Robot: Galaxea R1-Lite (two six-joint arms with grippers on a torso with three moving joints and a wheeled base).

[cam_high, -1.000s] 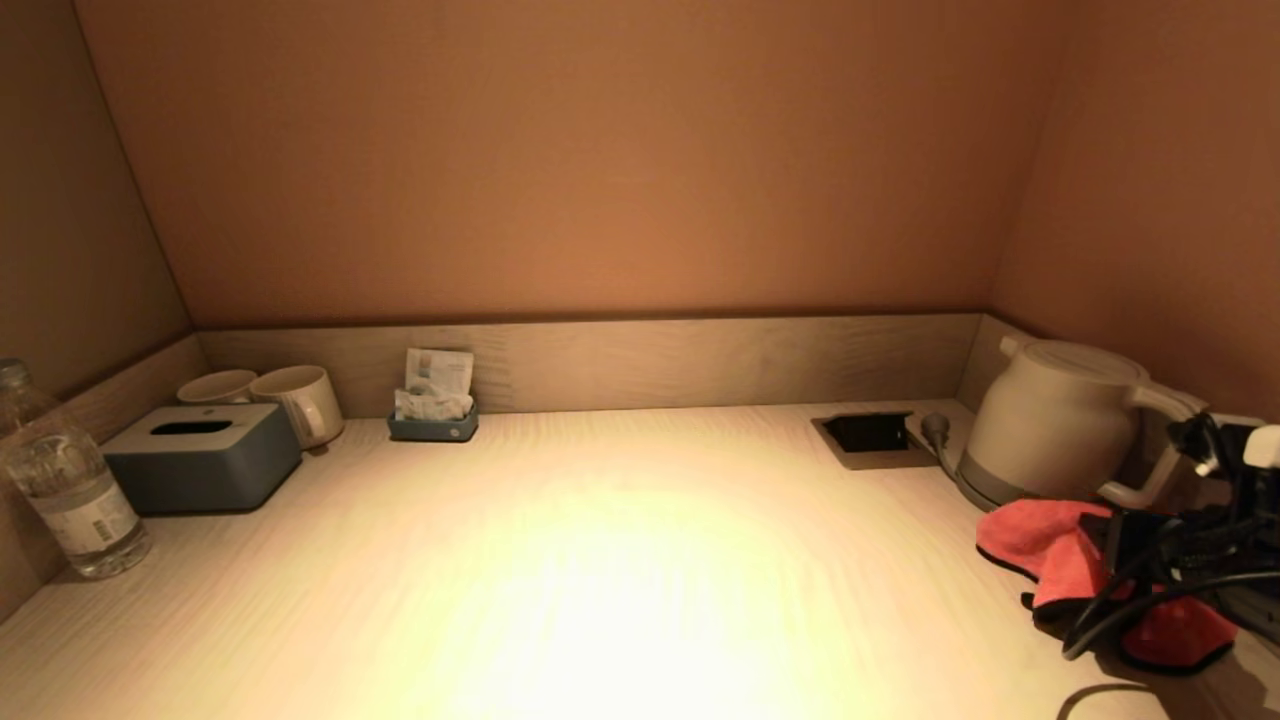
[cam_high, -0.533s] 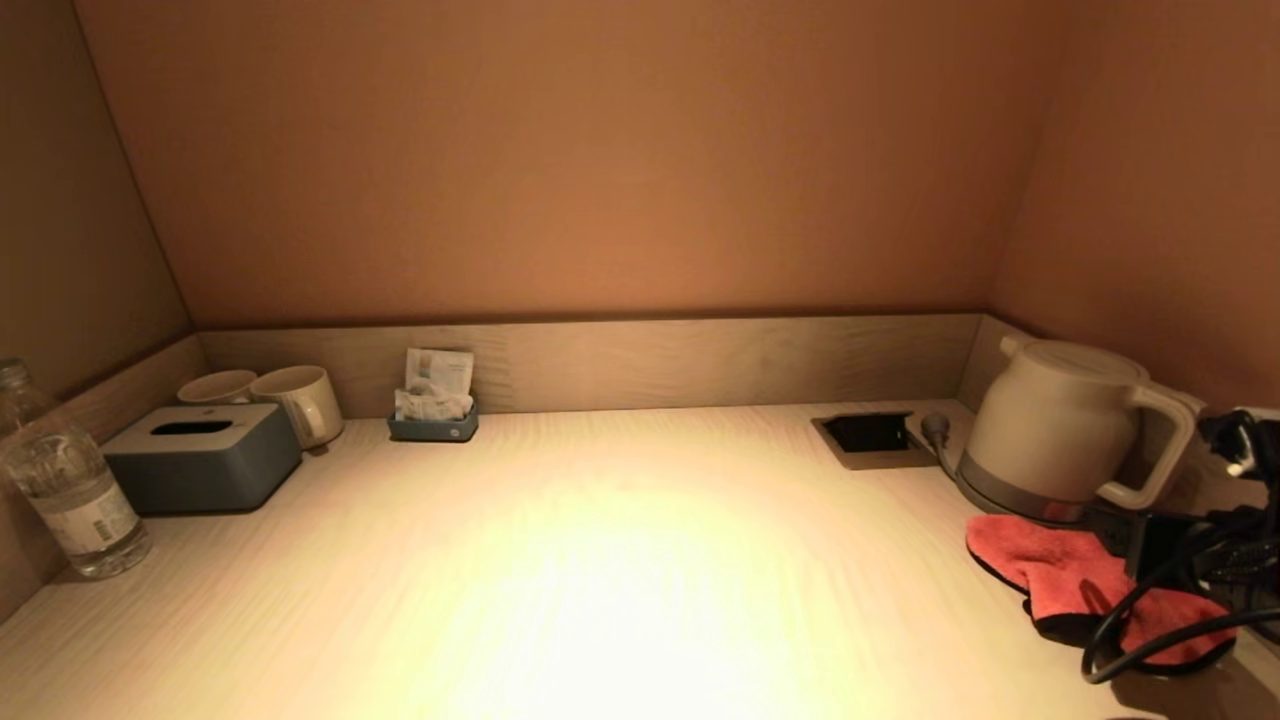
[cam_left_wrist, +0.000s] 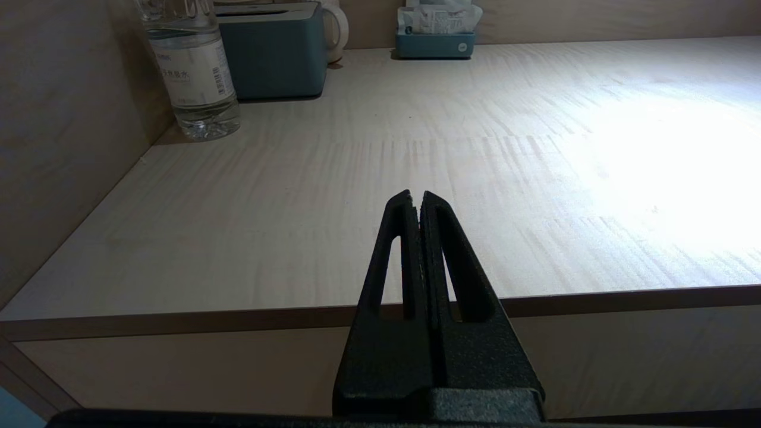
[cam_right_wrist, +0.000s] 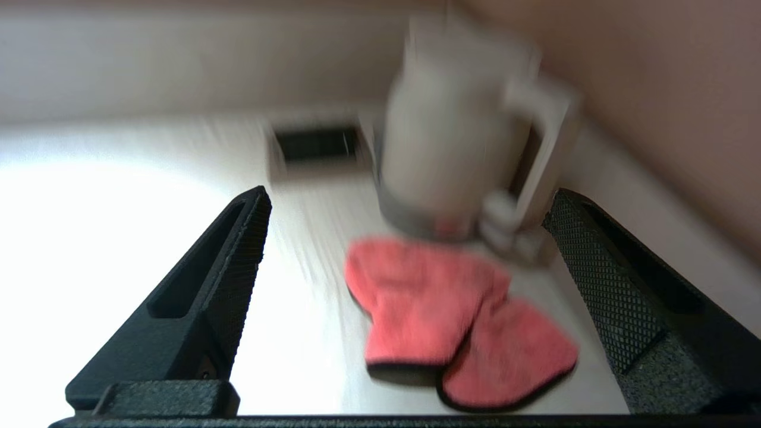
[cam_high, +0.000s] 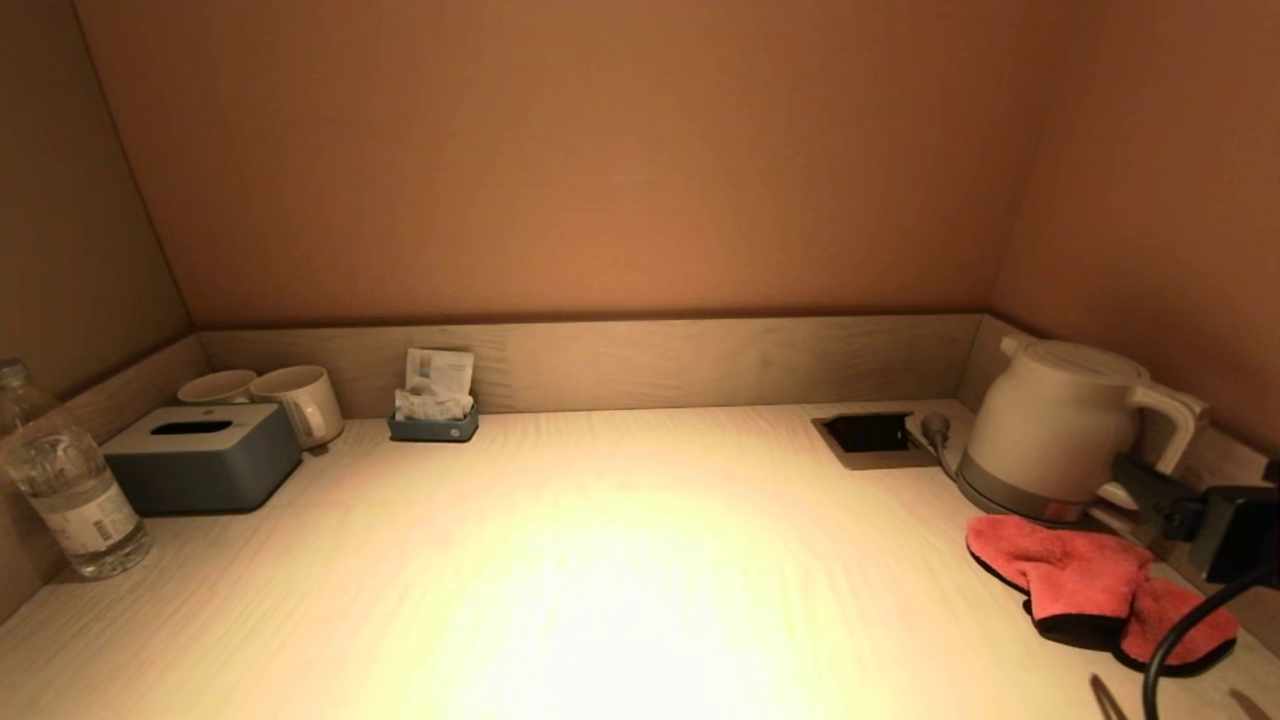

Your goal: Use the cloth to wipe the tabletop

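The red cloth (cam_high: 1090, 585) lies crumpled on the light wooden tabletop (cam_high: 600, 560) at the right, just in front of the white kettle (cam_high: 1060, 430). My right gripper (cam_right_wrist: 410, 199) is open and empty, held back from and above the cloth (cam_right_wrist: 452, 321), which lies between its spread fingers (cam_right_wrist: 232, 261) without touching them. In the head view the gripper's fingers and part of its body show at the right edge, beside the kettle. My left gripper (cam_left_wrist: 415, 196) is shut and empty, parked at the table's front edge on the left.
A socket recess (cam_high: 870, 435) sits left of the kettle. At the back left stand a grey tissue box (cam_high: 200, 455), two mugs (cam_high: 295, 400), a sachet holder (cam_high: 435, 415) and a water bottle (cam_high: 65, 480). Walls close in on both sides.
My right arm has drawn back toward the near right and off the cloth. The cloth, earlier partly under the gripper, now lies free on the table.
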